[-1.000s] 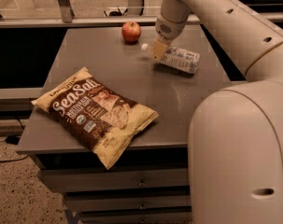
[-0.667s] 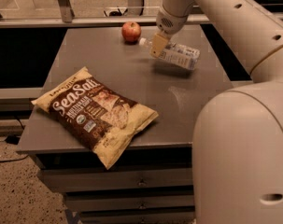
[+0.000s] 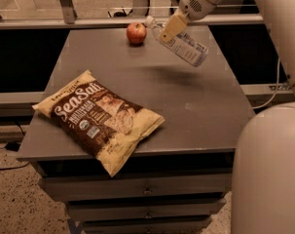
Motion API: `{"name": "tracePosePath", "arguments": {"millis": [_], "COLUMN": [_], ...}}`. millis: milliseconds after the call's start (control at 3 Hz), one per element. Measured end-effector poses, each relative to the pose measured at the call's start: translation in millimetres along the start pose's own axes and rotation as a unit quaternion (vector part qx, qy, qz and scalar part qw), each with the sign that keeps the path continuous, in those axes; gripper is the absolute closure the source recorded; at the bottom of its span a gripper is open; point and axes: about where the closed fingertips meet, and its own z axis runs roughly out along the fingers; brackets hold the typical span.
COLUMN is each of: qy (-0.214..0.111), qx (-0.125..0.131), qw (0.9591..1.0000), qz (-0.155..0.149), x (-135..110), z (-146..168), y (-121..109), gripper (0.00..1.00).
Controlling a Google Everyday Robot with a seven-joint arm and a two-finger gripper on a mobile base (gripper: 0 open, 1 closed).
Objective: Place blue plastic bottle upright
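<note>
The blue plastic bottle (image 3: 186, 47) is a small clear bottle with a white cap and a printed label. It hangs tilted above the far right part of the grey table (image 3: 195, 106), cap end up and to the left, base down and to the right. My gripper (image 3: 170, 28) is shut on it near the neck end and holds it clear of the tabletop. Its shadow lies on the table below. The red apple (image 3: 136, 33) sits just left of the bottle's cap.
A large brown and yellow chips bag (image 3: 101, 118) lies on the front left of the table, overhanging the front edge. My arm's white body (image 3: 268, 169) fills the right foreground. A rail runs behind the table.
The bottle lay on its side on the table with my gripper at it. It has been lifted off the surface and now hangs tilted in the gripper.
</note>
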Motion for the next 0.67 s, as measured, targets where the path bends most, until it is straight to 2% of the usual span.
{"name": "tracePosePath", "arguments": {"millis": [333,667], "qy": [-0.119,-0.226], "qx": [-0.023,-0.034], "qw": [0.9926,0.9735], "qz": [0.0,-0.002], "x": [-8.1,-7.6], "z": [-40.8,-84.3], "y": [-0.9,-3.4], "gripper": [1.0,1.0]}}
